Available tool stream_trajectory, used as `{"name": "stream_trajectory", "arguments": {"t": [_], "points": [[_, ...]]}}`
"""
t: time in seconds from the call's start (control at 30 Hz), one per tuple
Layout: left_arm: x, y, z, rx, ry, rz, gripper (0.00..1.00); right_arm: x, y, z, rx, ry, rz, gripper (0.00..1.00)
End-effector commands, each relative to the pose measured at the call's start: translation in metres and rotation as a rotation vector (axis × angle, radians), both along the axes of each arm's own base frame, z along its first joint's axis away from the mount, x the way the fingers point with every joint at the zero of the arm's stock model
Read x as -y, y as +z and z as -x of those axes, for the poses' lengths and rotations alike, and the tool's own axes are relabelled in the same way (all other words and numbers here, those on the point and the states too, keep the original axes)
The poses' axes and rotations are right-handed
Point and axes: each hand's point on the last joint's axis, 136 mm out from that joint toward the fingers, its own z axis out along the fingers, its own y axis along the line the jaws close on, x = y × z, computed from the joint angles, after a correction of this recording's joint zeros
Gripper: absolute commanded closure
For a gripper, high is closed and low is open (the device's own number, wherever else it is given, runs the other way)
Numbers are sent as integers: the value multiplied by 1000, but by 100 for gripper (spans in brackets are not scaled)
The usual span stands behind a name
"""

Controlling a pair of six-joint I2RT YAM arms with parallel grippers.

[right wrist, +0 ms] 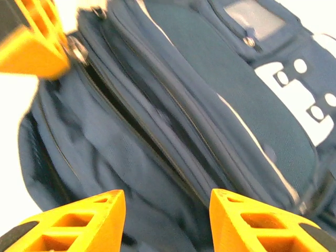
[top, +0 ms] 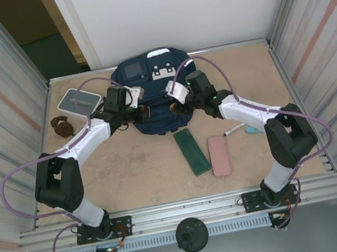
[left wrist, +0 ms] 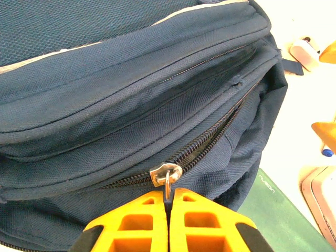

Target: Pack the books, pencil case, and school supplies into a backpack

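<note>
Starting at the left, a white-and-grey square box (top: 82, 101) sits on the table (top: 143, 169), apart from the packing. The left claw (left wrist: 168, 202) is closed, its fingertips pressed together on the metal zipper pull (left wrist: 166, 176) of the backpack (top: 167, 118). This looks like a hold meant to run the zip along and open the main pocket. The backpack lies flat at the far middle of the table. Its grey patch and white buckle tabs face up at the far end, and its zipped edge is turned toward the arms so both can reach it. The zip runs left to right across that edge.

The right claw (right wrist: 167, 205) hangs over the fabric with its jaws spread and nothing between them, probably ready to steady or lift the flap. Nearer, to the right, a dark green book (top: 192, 151) and a pink pencil case (top: 219, 155) lie side by side, long axes running near to far. A white marker (top: 234, 129) lies crosswise beyond them. None of these is packed yet.
</note>
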Motion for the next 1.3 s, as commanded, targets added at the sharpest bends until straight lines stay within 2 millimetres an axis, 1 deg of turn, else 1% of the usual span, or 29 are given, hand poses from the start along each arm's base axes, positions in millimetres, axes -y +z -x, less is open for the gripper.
{"name": "stream_trajectory", "arguments": {"t": [0.0, 0.17, 0.3, 0.33, 0.4, 0.53, 0.6, 0.67, 0.73, 0.8, 0.97, 1.03, 1.13, 1.27], "points": [[9, 20, -5, 48, -25, 32, 100, -24, 1, -3, 4, 82, 8, 54], [7, 22, -3, 51, -26, 30, 100, -41, -8, -10, -4, 118, 14, 55], [7, 22, -2, 53, -27, 31, 100, -48, -19, -15, -12, 127, 38, 55], [7, 23, -2, 55, -26, 31, 100, -48, -22, -17, -10, 125, 46, 56], [6, 23, -2, 57, -25, 30, 100, -46, -27, -22, -5, 110, 65, 62], [0, 22, -3, 67, -2, 6, 100, -36, -28, -28, 20, 72, 92, 85], [-6, 20, -4, 71, 20, -11, 100, -30, -28, -29, 32, 55, 98, 93], [-15, 19, -6, 70, 45, -17, 100, -21, -27, -30, 47, 36, 107, 98], [-24, 18, -9, 67, 69, -15, 100, -12, -27, -30, 51, 20, 108, 100], [-35, 16, -13, 67, 99, -14, 100, -4, -26, -31, 49, 6, 102, 100], [-69, 2, -30, 44, 197, -30, 100, 17, -23, -34, 51, -30, 90, 100], [-77, 0, -34, 35, 219, -22, 100, 25, -20, -37, 57, -50, 88, 100], [-72, 5, -35, 39, 199, 6, 100, 31, -14, -41, 62, -69, 76, 100], [-50, 16, -31, 49, 139, 54, 100, 39, -9, -46, 72, -92, 80, 99]]}}
